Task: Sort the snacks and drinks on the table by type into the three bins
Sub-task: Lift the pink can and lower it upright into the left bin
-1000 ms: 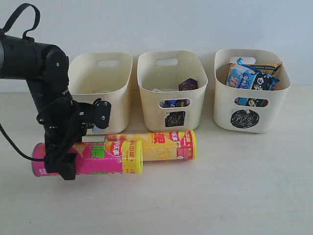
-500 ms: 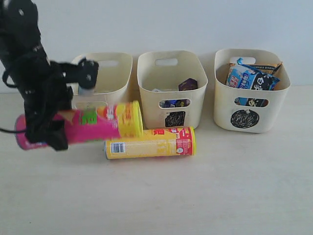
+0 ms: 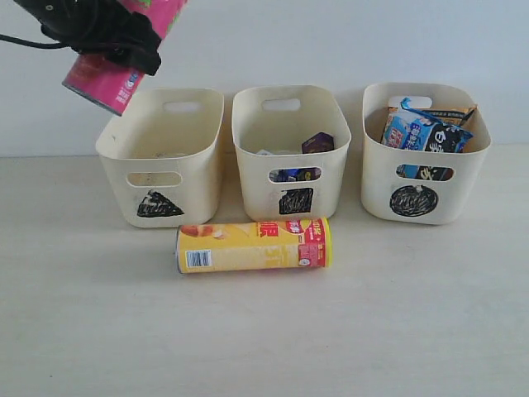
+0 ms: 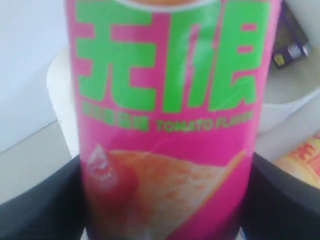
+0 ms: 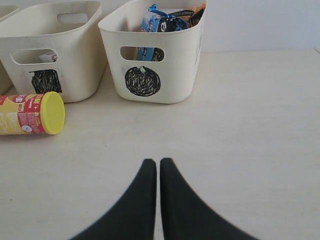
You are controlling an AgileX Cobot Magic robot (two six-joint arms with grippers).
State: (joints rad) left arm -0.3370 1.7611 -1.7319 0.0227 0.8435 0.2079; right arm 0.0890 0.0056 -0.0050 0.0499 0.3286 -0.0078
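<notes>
My left gripper [image 3: 103, 33] is shut on the pink chip tube [image 3: 107, 83], holding it tilted high above the triangle bin [image 3: 161, 157]; the tube [image 4: 170, 125] fills the left wrist view between the black fingers [image 4: 40, 205]. The yellow chip tube [image 3: 252, 245] lies on its side on the table [image 3: 264, 331] in front of the square bin [image 3: 289, 149], and its yellow lid [image 5: 52, 113] faces the right wrist camera. The dark purple carton [image 3: 317, 143] sits in the square bin. Blue-black and orange packets [image 3: 426, 132] stand in the circle bin [image 3: 423, 165]. My right gripper [image 5: 159, 162] is shut and empty over bare table.
The three bins stand in a row against a pale wall. The right arm does not show in the exterior view. Bare table stretches in front of the yellow tube and to the right of the circle bin [image 5: 155, 60].
My left gripper has lifted the pink chip tube from the table up and back to the top left, above the triangle bin. The yellow tube has stayed put.
</notes>
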